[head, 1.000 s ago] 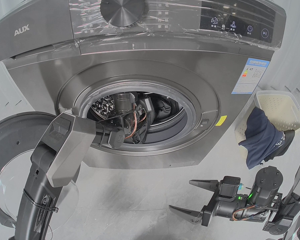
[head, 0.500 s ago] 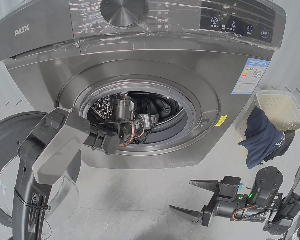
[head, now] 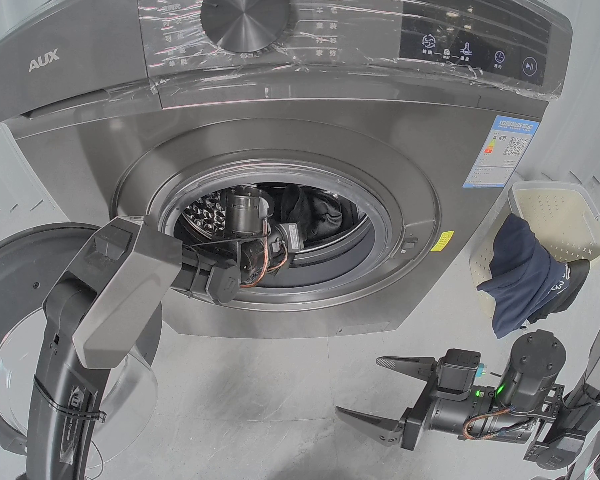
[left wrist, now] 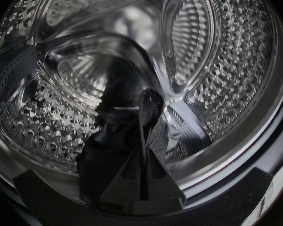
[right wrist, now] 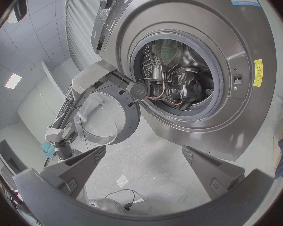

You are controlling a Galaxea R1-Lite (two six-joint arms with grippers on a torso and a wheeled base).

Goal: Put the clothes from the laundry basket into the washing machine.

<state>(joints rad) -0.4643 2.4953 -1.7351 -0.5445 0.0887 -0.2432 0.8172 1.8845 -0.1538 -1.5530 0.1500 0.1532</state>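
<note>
Washing machine (head: pixel 300 135): front loader on the floor, porthole open, drum (left wrist: pixel 235 63) lit inside.
Door (head: pixel 20 288): swung fully out to the left of the porthole.
Laundry basket (head: pixel 567 215): on the floor at the machine's right front corner, standing upright.
Navy garment (head: pixel 520 281): draped over the basket's near rim, long axis hanging down outside the wall.
Dark garment (left wrist: pixel 116 135): inside the drum, low at the front, one fold drawn up.
Left tool (left wrist: pixel 144 156): past the porthole lip, fingers narrow, pinching that fold.
Right tool (head: pixel 360 388): above the floor before the machine, fingers wide, nothing in them.
Key relation: the navy garment lies right of and beyond the right tool, so I judge the right arm the nearer one for the next pick.
Views: the left wrist view settles the pinch. In the head view, the wrist body stands before the fingers.
</note>
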